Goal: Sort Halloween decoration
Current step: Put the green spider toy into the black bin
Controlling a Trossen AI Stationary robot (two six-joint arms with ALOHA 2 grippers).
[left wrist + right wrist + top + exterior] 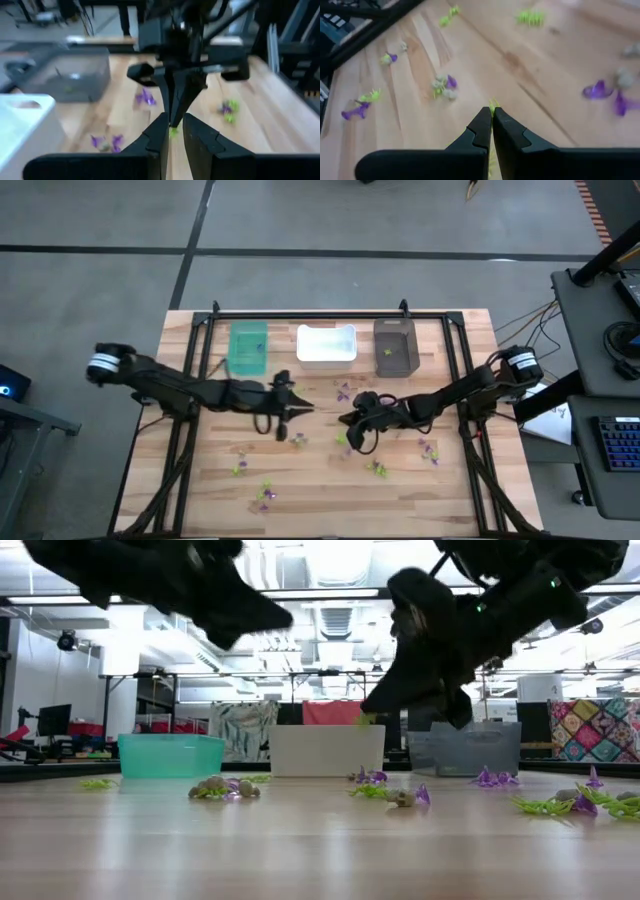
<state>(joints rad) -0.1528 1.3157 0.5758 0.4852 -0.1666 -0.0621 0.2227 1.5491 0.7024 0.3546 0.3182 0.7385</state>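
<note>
Teal, white and dark, three bins stand in a row along the far edge of the wooden table (200, 500): the teal bin (248, 347), the white bin (326, 344) in the middle, the dark bin (395, 346). From above, a lime-green speck shows in the dark bin; what the teal and white bins hold cannot be made out. The Halloween decoration (377, 468), small purple, lime-green and pale trinkets, lies scattered on the wood in front of the white bin. The right gripper (492, 116) hangs above the table, in front of the white bin's right part, its fingers pinched together on a lime-green trinket (493, 106); only its wrist view shows that clearly. The left gripper (300, 410) hovers in front of the white bin, fingers a narrow slit apart, nothing visible between them.
</note>
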